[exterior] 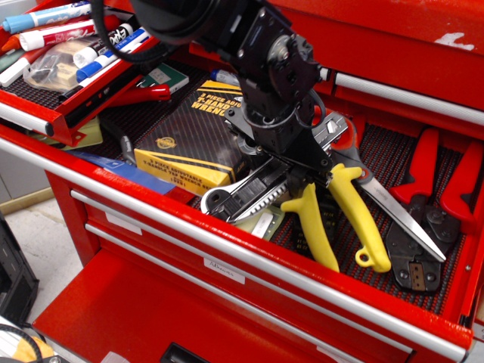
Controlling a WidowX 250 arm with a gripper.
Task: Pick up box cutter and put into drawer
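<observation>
1. Near the middle of the wide tool drawer (423, 299), the black end effector (291, 180) sat low over the box cutter (243, 195), its fingers at the knife's middle.
2. Whether those fingers were clenched on the knife or merely beside it could not be told; the wrist housing hid the contact.
3. At that moment the box cutter lay tilted, its left end by the yellow-and-black wrench box (185, 140), its right end by the red scissors handle.
4. At far left, the shallow drawer (45, 119) of marker pens (57, 34) stood open, and no knife was in it.
5. By my judgement, the task was barely begun: a firm grasp, the lift, the carry leftward and the release all remained.
</observation>
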